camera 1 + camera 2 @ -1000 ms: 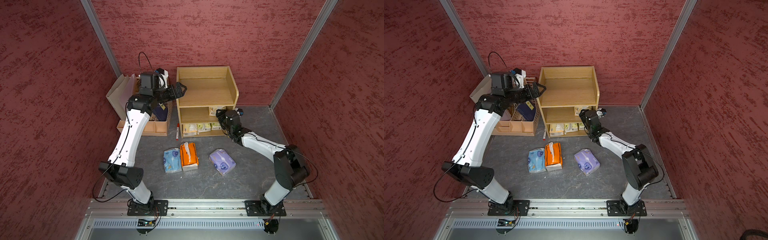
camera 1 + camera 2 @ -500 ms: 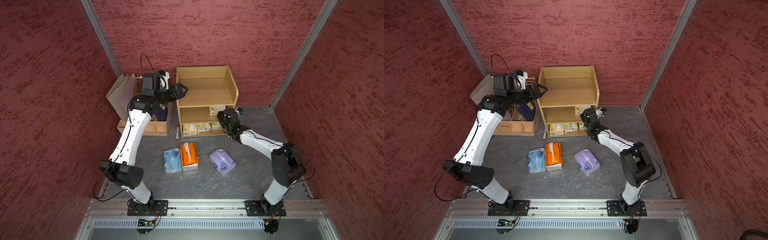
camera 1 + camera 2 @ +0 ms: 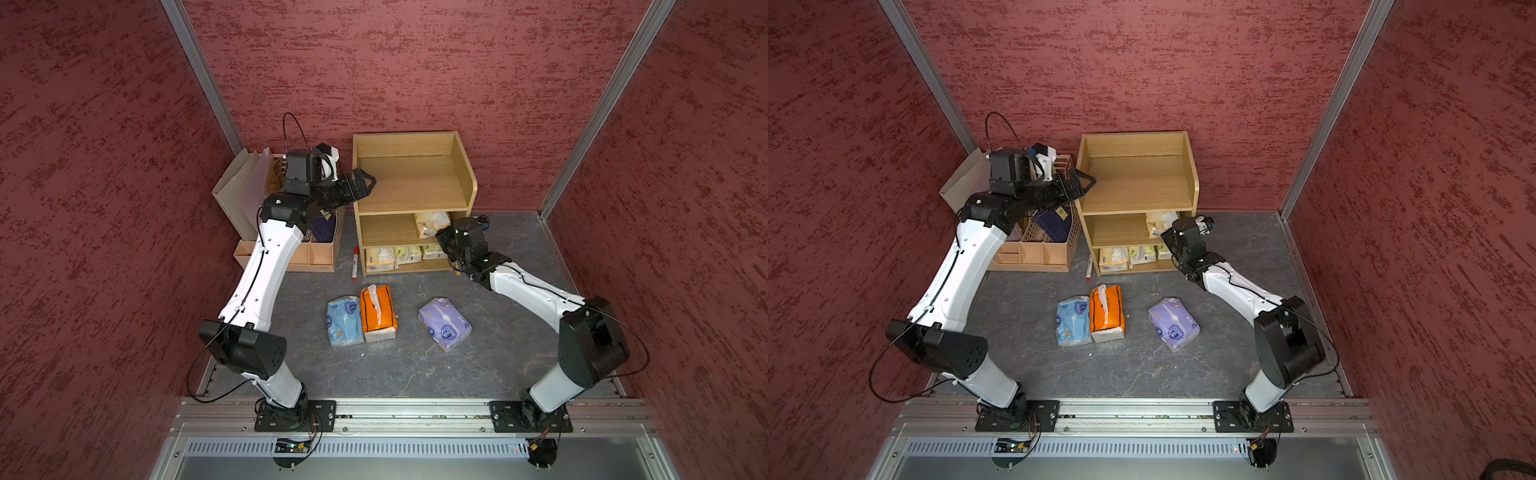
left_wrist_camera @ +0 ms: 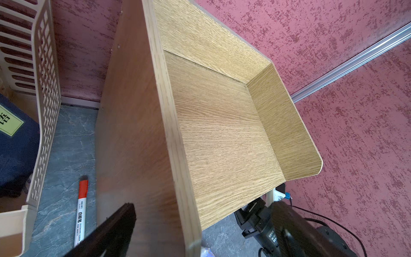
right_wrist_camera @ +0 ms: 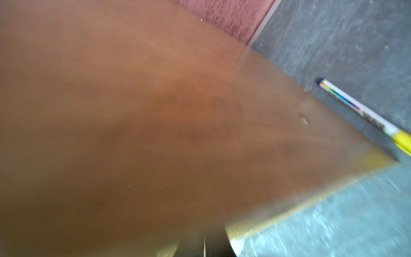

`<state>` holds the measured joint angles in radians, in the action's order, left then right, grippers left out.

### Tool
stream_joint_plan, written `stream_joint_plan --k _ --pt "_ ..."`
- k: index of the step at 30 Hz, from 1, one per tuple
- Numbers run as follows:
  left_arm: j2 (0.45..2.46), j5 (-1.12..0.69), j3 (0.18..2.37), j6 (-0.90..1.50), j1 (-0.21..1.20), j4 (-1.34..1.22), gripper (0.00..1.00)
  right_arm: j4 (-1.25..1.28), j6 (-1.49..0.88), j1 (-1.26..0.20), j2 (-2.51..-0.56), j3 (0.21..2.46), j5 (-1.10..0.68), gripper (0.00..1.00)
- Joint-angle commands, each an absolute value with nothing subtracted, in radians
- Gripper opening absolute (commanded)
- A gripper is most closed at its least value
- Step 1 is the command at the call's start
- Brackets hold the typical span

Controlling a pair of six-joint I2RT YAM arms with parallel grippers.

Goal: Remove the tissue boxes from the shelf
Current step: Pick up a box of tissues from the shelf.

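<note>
Right tool (image 3: 442, 239), pressed together at the pale yellow pack (image 3: 430, 220) on the right of the shelf (image 3: 409, 187) middle tier, hold unconfirmed, should pull straight out toward the near table (image 3: 511, 365), low and slow, clear of the shelf's right side; left tool (image 3: 363, 185) spread astride its left side.

Where everything sits around the shelf (image 3: 413, 195)

It stands against the back wall (image 3: 415, 83), with the file organizer (image 3: 286, 257) just left of it and a marker (image 3: 355, 264) lying on the floor (image 3: 415, 374) between the two. A booklet (image 3: 322, 226) stands in the organizer. One tissue pack (image 3: 430, 222) sits at the right end of the middle tier, and a row of three packs (image 3: 407, 253) sits on the bottom tier. Out front on the floor, a pack (image 3: 344, 320) lies touching a second pack (image 3: 377, 309) on its right, with a third pack (image 3: 444, 324) apart, further right.
</note>
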<state>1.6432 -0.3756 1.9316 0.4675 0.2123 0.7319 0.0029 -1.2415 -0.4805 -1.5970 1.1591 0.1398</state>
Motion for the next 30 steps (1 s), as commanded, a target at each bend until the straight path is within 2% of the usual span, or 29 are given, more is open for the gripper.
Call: stream_joint_plan --k 1,4,6,11,17,20,22,25,27,28,30 --pt "1.606 -0.358 1.910 0.478 0.227 0.703 1.00 -0.049 -1.231 -0.482 -1.538 1.120 0.085 0.02" --pt "1.597 -0.345 1.899 0.479 0.241 0.701 1.00 -0.050 -1.203 -0.481 -1.527 1.116 0.060 0.32" --pt "1.595 -0.340 1.899 0.479 0.250 0.703 1.00 -0.048 -1.194 -0.481 -1.536 1.128 0.039 0.44" --pt "1.585 -0.325 1.899 0.477 0.267 0.707 1.00 -0.063 -1.195 -0.479 -1.571 1.163 0.016 0.54" --pt "1.564 -0.309 1.892 0.475 0.274 0.712 1.00 -0.043 -1.199 -0.478 -1.614 1.168 0.013 0.56" --pt "1.556 -0.305 1.880 0.477 0.275 0.709 1.00 -0.037 -1.194 -0.477 -1.632 1.185 0.020 0.53" --pt "1.550 -0.305 1.868 0.482 0.278 0.704 1.00 -0.038 -1.184 -0.476 -1.640 1.194 0.026 0.47" --pt "1.546 -0.301 1.862 0.482 0.281 0.704 1.00 -0.034 -1.181 -0.475 -1.634 1.193 0.040 0.19" --pt "1.546 -0.299 1.862 0.480 0.281 0.706 1.00 -0.045 -1.181 -0.475 -1.626 1.193 0.049 0.05" --pt "1.546 -0.297 1.863 0.479 0.281 0.707 1.00 -0.047 -1.180 -0.475 -1.620 1.193 0.053 0.01" --pt "1.547 -0.293 1.867 0.479 0.282 0.707 1.00 -0.057 -1.175 -0.473 -1.607 1.188 0.060 0.00"
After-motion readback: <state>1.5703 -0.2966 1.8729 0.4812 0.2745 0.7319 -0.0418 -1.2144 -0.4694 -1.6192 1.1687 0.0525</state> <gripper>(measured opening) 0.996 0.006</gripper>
